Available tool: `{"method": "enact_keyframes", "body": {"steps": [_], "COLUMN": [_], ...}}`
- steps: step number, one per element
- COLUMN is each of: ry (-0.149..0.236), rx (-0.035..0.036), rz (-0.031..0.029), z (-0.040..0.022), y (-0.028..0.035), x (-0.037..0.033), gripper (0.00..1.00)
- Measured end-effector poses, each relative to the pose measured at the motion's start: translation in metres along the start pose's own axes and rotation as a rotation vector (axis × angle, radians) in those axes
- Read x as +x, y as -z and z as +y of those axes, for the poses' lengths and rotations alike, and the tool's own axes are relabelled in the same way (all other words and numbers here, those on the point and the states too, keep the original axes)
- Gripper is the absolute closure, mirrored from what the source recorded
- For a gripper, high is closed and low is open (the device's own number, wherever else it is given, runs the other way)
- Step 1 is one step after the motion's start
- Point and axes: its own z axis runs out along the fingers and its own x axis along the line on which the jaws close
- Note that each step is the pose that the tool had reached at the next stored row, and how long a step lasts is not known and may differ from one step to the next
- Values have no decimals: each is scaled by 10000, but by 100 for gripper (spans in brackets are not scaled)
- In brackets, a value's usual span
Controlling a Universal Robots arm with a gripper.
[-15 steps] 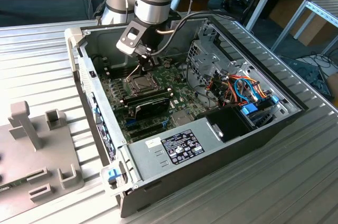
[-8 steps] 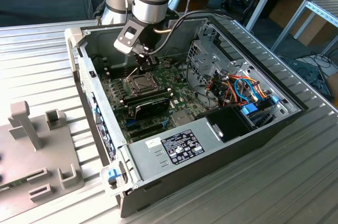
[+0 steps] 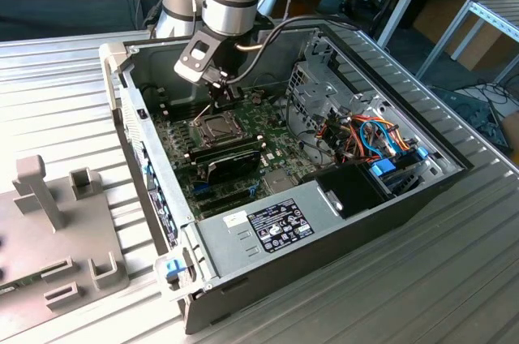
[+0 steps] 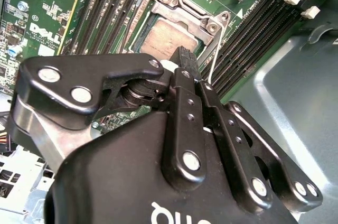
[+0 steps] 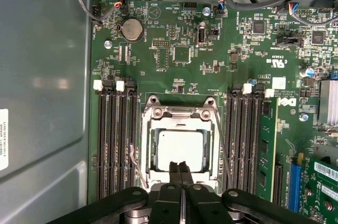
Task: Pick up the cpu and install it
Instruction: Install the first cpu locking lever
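Your gripper [image 5: 180,167] has its fingers pressed together with nothing between them, tips over one edge of the cpu [image 5: 179,147]; contact can't be told. The cpu lies flat in the motherboard socket [image 5: 179,112] right under the tips. Memory slots [image 5: 113,139] flank the socket, with the green motherboard [image 5: 179,76] beyond and the grey case wall [image 5: 42,76] outside that.

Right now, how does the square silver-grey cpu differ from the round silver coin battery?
The square silver-grey cpu is larger; the round silver coin battery is a smaller disc. The cpu lies inside the metal socket frame, beside the fingers; the coin battery sits apart on the green board. Both are flat bare metal.
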Motion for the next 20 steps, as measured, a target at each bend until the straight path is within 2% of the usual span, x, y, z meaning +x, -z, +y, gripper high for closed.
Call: {"method": "enact_keyframes", "body": {"steps": [11, 20], "ry": [0, 52], "rx": [0, 0], "rz": [-1, 9], "z": [-65, -69], "y": [-4, -3], "x": [102, 106], "gripper": [89, 89]}}
